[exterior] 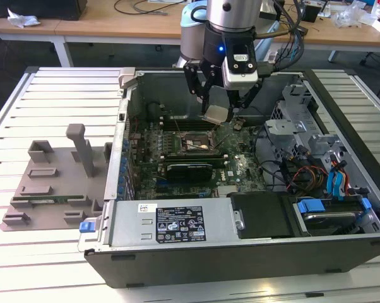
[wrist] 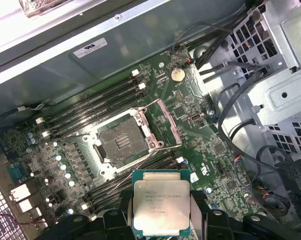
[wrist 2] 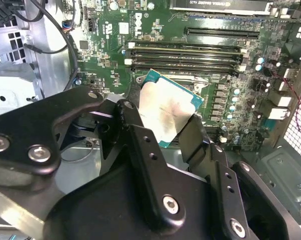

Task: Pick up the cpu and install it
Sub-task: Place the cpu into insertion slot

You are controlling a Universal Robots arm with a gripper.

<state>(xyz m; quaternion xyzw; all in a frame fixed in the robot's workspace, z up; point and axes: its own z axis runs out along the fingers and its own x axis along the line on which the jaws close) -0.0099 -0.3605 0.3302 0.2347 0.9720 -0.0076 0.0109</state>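
My gripper (exterior: 216,108) is shut on the cpu (exterior: 216,114), a small silver square chip with a thin green border, and holds it tilted in the air inside the open computer case (exterior: 177,227). In the second wrist view the black fingers (wrist 2: 134,131) clamp the cpu (wrist 2: 165,112) from two sides above the motherboard. In the first wrist view the cpu (wrist: 160,202) hangs a short way off from the empty socket (wrist: 123,145), whose metal load frame (wrist: 164,125) is swung open. In the exterior view the socket (exterior: 196,141) lies below the gripper, toward that view's left.
Memory slots (wrist: 90,102) flank the socket. A long black card (exterior: 189,169) lies nearer the camera than the socket. Drive cages and cables (exterior: 303,145) fill the case toward the exterior view's right. A grey fixture tray (exterior: 51,183) with upright posts sits outside the case on the slatted table.
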